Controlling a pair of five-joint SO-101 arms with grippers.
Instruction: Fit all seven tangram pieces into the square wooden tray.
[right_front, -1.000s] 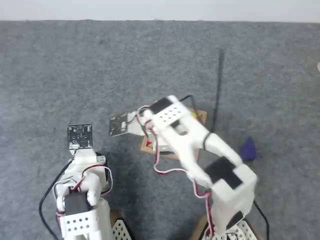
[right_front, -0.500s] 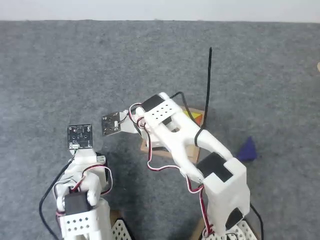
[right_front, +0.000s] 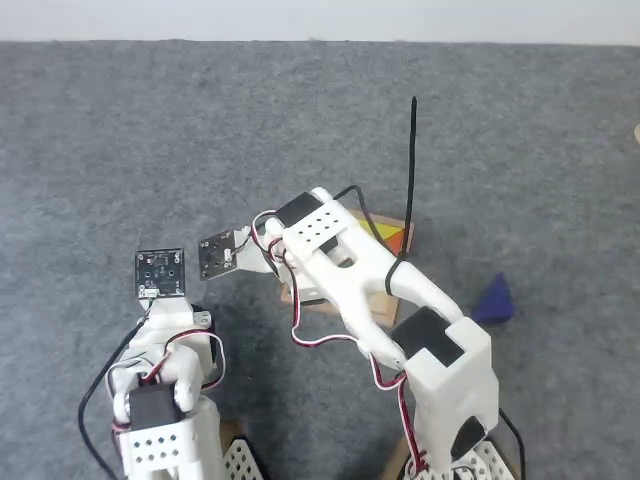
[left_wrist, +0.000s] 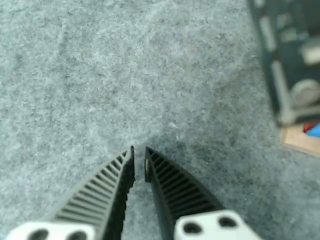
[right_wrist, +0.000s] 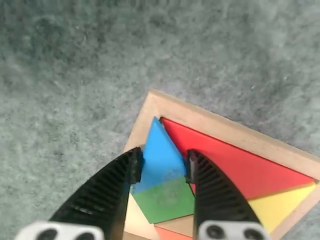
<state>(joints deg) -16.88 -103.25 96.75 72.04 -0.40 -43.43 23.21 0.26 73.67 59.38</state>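
Right gripper (right_wrist: 163, 165): jaws parted, one tip at each side of the blue triangle (right_wrist: 159, 142), which lies in a corner of the wooden tray (right_wrist: 215, 125). Red triangle (right_wrist: 225, 160), green piece (right_wrist: 165, 200) and yellow piece (right_wrist: 272, 205) sit in the tray beside it. Left gripper (left_wrist: 138, 162): jaws clenched on nothing, over the grey mat (left_wrist: 100, 75), left of the tray. A dark blue piece (right_front: 495, 298) lies on the mat right of the tray, apart from it.

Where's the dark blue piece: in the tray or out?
Out. The dark blue piece lies on the grey mat, apart from the wooden tray.
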